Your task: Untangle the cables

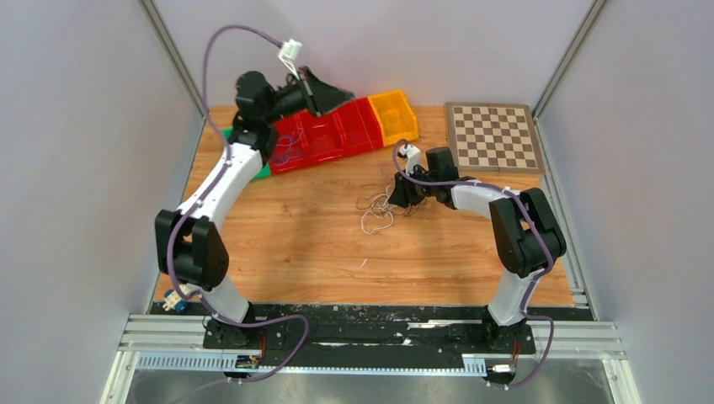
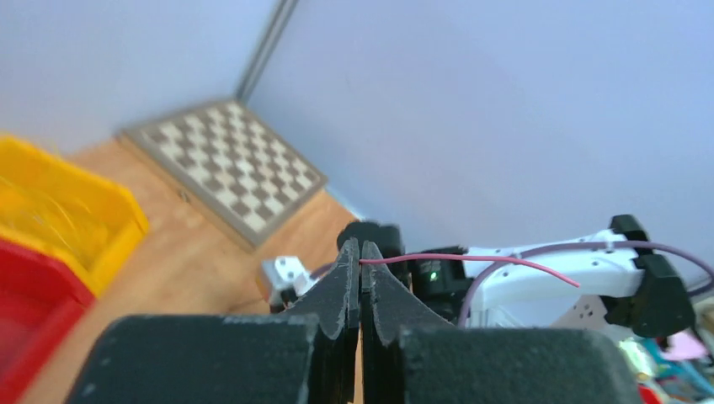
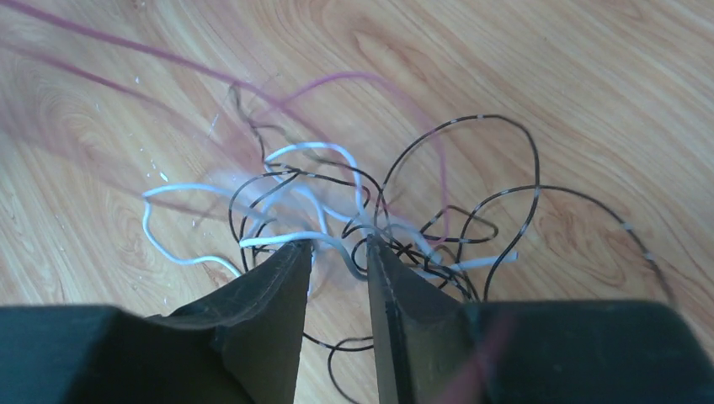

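A small tangle of thin cables (image 1: 376,210) lies mid-table; the right wrist view shows black, white and pink wires looped together (image 3: 396,220). My right gripper (image 1: 395,197) hangs low over the tangle's right side, open (image 3: 339,246), with a white cable (image 3: 278,241) crossing the gap at its fingertips. My left gripper (image 1: 333,91) is raised above the red bins at the back left. It is shut (image 2: 360,246) on a thin pink cable (image 2: 471,260) that sticks out to the right of the tips. More thin wires (image 1: 289,151) lie in the leftmost red bin.
A row of red bins (image 1: 324,135) and a yellow bin (image 1: 394,114) stands at the back left. There is a chessboard (image 1: 492,136) at the back right. A green piece (image 1: 262,172) shows under the left arm. Grey walls enclose the table on three sides.
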Robot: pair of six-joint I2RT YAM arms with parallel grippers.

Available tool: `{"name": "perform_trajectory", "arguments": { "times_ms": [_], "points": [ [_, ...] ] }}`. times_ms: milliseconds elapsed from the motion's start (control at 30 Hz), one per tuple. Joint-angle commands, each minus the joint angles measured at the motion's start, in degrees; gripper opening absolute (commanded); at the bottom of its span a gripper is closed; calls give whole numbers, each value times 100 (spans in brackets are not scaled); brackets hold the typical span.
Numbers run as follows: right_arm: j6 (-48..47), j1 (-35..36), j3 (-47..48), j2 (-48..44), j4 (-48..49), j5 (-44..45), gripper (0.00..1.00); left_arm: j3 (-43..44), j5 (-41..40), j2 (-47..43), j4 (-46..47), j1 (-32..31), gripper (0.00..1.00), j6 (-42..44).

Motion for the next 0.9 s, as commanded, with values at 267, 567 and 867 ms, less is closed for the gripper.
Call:
{"name": "perform_trajectory", "arguments": {
  "times_ms": [267, 567, 867],
  "points": [
    [-26, -9, 72, -18, -853, -27, 30, 2650, -94, -495, -253, 1584, 0, -433],
    [-264, -178, 36, -58, -1684, -31, 0, 3844, -136, -329, -304, 2052, 0, -459],
    [-704, -313, 127, -518, -2184, -643, 4, 2921, 10, -551, -515, 2532, 0, -56]
  ]
}}
